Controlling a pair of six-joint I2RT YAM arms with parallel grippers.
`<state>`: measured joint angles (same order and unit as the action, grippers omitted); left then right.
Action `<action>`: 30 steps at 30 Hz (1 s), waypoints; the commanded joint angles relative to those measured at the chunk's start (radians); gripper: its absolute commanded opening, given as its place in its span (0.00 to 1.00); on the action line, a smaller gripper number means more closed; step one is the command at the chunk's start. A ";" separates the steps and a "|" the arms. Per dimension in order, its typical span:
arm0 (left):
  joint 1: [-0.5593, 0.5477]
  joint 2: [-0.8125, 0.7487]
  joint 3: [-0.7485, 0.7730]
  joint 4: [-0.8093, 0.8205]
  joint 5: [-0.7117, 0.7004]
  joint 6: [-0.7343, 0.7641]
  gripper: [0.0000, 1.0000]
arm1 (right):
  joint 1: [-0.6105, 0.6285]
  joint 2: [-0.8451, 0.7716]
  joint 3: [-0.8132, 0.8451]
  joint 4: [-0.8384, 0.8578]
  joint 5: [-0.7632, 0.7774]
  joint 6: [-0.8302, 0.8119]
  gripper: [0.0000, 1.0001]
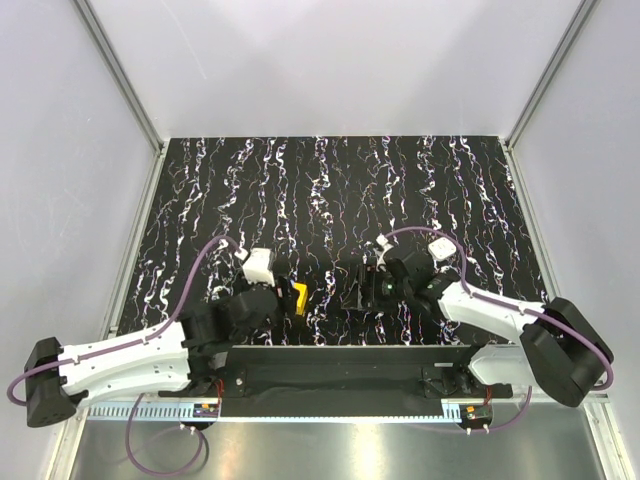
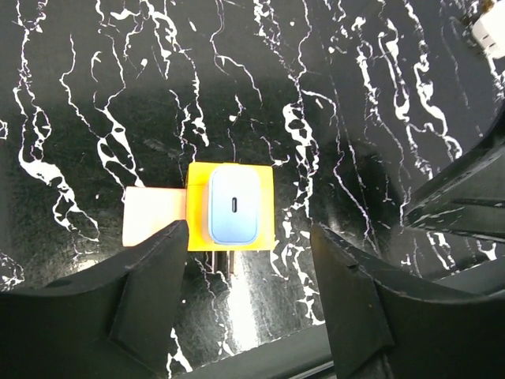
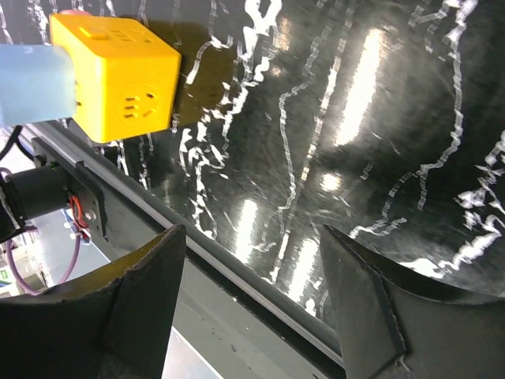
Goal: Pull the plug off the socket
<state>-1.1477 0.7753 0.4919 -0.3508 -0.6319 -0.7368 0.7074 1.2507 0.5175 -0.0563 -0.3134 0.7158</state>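
Trouble: my left gripper [image 2: 246, 233] and right gripper [image 3: 252, 233] were spread wide, holding nothing. With the socket [image 3: 126, 79] loose at my right's eleven o'clock, tugging the plug [image 3: 35, 83] could drag it.

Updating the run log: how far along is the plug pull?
Done: nothing yet; the plug sits seated in the socket. In hand: the left gripper is open over the pair, nothing gripped. The right gripper is open off to one side, holding nothing. Left to do: grip plug and socket, then pull them apart.
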 commanded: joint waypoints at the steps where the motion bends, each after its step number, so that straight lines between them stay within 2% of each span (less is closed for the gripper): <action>1: -0.003 -0.033 0.013 -0.023 -0.020 -0.050 0.66 | 0.020 0.001 0.071 0.029 0.033 0.007 0.75; 5: -0.003 -0.132 -0.075 -0.022 -0.023 -0.153 0.73 | 0.020 -0.002 0.134 -0.106 0.121 0.011 0.76; 12: -0.003 -0.188 -0.131 -0.004 0.061 -0.159 0.80 | 0.021 0.004 0.205 -0.169 0.137 -0.016 0.81; 15: -0.003 -0.173 -0.153 0.048 0.075 -0.135 0.68 | 0.021 0.006 0.216 -0.178 0.132 -0.026 0.82; 16: -0.003 -0.169 -0.165 0.059 0.071 -0.131 0.61 | 0.021 0.003 0.216 -0.180 0.129 -0.033 0.82; 18: -0.003 -0.160 -0.182 0.140 0.077 -0.076 0.61 | 0.021 -0.005 0.214 -0.178 0.111 -0.042 0.82; 19: -0.001 -0.151 -0.187 0.156 0.075 -0.059 0.62 | 0.020 -0.017 0.213 -0.178 0.106 -0.048 0.82; 24: -0.001 -0.047 -0.151 0.118 0.029 -0.075 0.85 | 0.020 -0.066 0.193 -0.183 0.109 -0.058 0.83; 30: 0.006 -0.005 -0.194 0.243 0.047 -0.036 0.91 | 0.021 -0.106 0.179 -0.183 0.105 -0.064 0.84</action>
<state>-1.1469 0.7670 0.3092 -0.2413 -0.5781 -0.8085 0.7204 1.1706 0.6964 -0.2386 -0.2184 0.6743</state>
